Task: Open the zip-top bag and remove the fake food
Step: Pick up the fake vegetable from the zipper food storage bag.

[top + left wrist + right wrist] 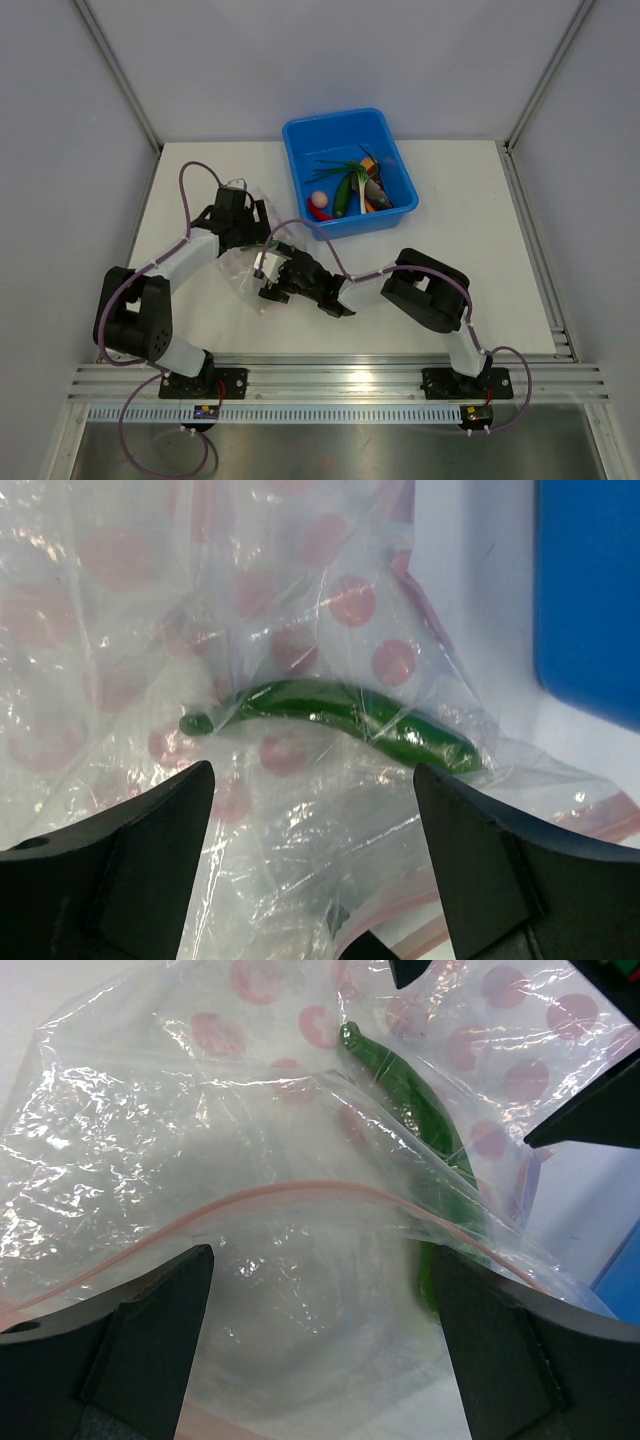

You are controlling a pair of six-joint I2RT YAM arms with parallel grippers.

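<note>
Left claw (310,780), right claw (322,1260) spread empty over zip-top bag (240,275) beside blue tub (362,222); unpinned bag could drag with green chilli (330,715).

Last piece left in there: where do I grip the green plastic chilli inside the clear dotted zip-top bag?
Grip the green plastic chilli at mid-body, right fingers across its narrow width, probably entering through the clear bag's pink zip strip end: it lies flat, long and slightly curved under the film.
</note>
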